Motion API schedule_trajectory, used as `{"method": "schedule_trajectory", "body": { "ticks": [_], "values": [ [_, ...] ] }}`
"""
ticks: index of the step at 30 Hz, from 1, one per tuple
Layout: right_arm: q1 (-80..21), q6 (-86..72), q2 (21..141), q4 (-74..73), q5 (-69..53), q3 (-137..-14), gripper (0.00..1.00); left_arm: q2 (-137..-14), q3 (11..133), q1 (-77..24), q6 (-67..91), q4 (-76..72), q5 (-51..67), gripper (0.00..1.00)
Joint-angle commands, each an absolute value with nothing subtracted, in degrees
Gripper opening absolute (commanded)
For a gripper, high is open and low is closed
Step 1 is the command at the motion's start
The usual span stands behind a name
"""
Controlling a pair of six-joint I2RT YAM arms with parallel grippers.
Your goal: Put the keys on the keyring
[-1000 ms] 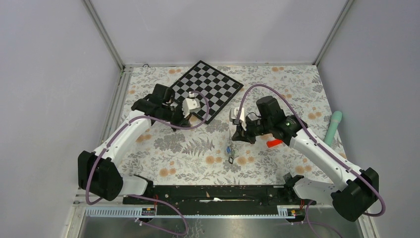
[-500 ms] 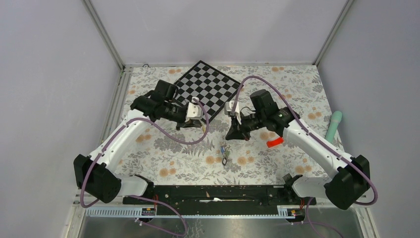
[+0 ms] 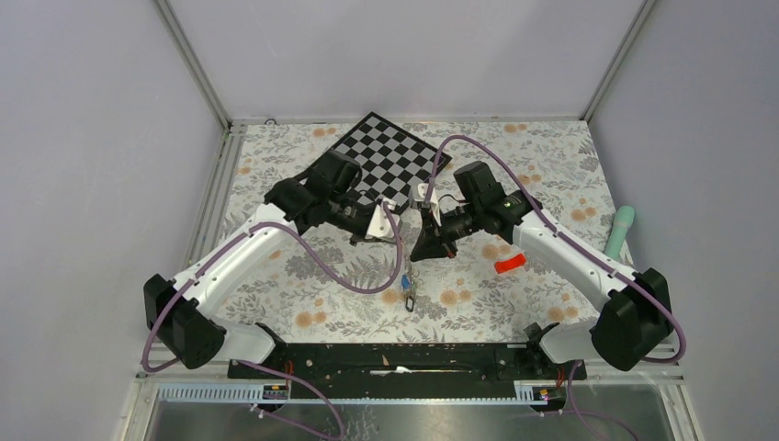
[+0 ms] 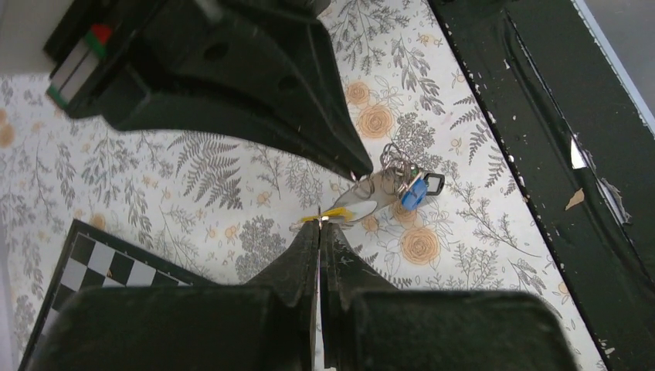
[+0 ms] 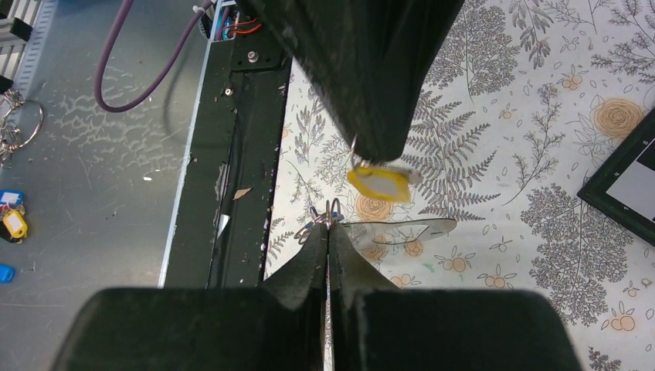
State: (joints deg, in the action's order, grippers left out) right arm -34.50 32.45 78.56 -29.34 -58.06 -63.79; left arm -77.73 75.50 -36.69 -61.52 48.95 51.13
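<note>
Keys (image 4: 413,193) with coloured tags and the flat grey keyring (image 5: 402,229) hang from the two grippers, a yellow-tagged key from the left and a small bunch from the right, above the floral table (image 3: 551,165) and near the checkerboard (image 3: 390,152). The bunch looks light, stiff and slippery, and it dangles freely. The plastic tags or the ring's flat edge seem the surest places to pinch. The left gripper (image 4: 320,228) is pressed together on a yellow tag (image 5: 378,184). The right gripper (image 5: 328,232) is pressed together on thin wire loops (image 5: 328,209) at the bunch's top.

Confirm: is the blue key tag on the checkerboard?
No, the blue key tag is over the floral tablecloth, well clear of the checkerboard.
</note>
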Motion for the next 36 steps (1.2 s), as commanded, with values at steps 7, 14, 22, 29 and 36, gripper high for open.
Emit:
{"method": "schedule_trajectory", "body": {
  "ticks": [7, 14, 22, 29, 36],
  "values": [
    [-34.8, 34.0, 78.7, -26.6, -62.7, -65.0, 0.0, -78.6, 75.1, -41.2, -60.9, 42.9, 46.3, 0.0],
    [-34.9, 34.4, 78.4, -26.8, -62.3, -64.8, 0.0, -79.0, 74.7, -42.2, -61.8, 43.2, 44.1, 0.0],
    [-34.8, 38.8, 77.4, -30.3, -58.1, -64.4, 0.0, -78.4, 74.3, -42.3, -63.7, 44.5, 40.4, 0.0],
    [-35.0, 40.5, 77.6, -32.4, -57.2, -64.7, 0.0, -77.8, 73.9, -42.4, -66.4, 47.3, 37.5, 0.0],
    [-35.9, 41.2, 79.4, -33.6, -57.9, -65.7, 0.0, -77.7, 73.7, -42.6, -68.7, 48.4, 36.7, 0.0]
  ]
}}
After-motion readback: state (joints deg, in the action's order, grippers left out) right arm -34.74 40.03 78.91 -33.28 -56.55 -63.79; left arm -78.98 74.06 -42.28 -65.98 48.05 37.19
